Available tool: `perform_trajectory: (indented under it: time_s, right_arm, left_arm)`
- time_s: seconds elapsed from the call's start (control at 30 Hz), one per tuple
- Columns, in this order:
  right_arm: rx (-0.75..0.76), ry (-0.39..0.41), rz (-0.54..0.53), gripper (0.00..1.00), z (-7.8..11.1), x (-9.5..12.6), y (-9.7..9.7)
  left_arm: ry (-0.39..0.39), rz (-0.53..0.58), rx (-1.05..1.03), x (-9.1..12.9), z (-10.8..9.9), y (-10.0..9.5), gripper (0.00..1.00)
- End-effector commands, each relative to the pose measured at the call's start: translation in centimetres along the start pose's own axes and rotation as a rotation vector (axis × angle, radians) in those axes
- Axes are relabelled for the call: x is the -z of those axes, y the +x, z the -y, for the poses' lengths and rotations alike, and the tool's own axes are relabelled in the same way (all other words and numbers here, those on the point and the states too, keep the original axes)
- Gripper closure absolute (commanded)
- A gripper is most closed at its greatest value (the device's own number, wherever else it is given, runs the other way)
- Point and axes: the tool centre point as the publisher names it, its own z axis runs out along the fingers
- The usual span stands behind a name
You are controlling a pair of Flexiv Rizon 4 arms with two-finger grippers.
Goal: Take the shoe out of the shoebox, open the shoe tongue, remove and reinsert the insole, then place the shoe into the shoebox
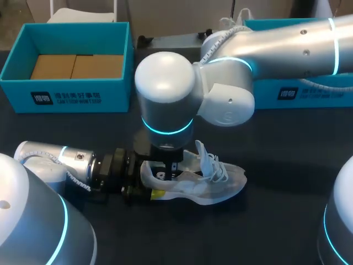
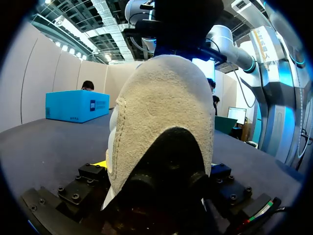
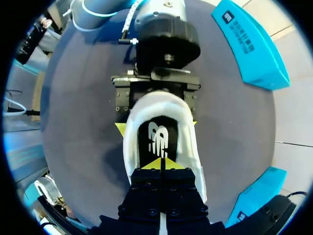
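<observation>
Left gripper clamps the heel of the shoe from both sides, low on the table. Right gripper, fingers pressed together, is at the insole. Shoebox stands beyond, well apart.

Silver-white arms with cyan light rings.

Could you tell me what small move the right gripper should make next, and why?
Probably raise the right gripper slightly, to test whether the insole follows. Its tips are together at the insole inside the shoe, and the left gripper clamps the heel, steadying it. Whether the insole is pinched I cannot tell.
</observation>
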Motion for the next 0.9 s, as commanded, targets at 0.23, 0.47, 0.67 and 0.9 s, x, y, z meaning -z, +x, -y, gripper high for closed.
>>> perform_trajectory:
  time_s: [0.23, 0.47, 0.67, 0.9]
  right_arm:
    - [0.009, 0.004, -0.071, 1.00, 0.5, -1.7, 0.4]
    - [-0.042, 0.022, -0.103, 1.00, 2.3, -3.0, 0.7]
    - [-0.092, 0.025, -0.062, 1.00, 4.1, -2.3, 0.1]
    - [-0.118, 0.015, -0.045, 0.95, 5.3, -2.1, -0.7]
  left_arm:
    - [0.002, 0.002, -0.001, 0.0, 0.0, 0.1, 1.00]
    - [0.002, 0.002, -0.001, 0.0, 0.0, 0.1, 1.00]
    - [0.002, 0.002, -0.001, 0.0, 0.0, 0.1, 1.00]
    - [0.002, 0.002, -0.001, 0.0, 0.0, 0.1, 1.00]
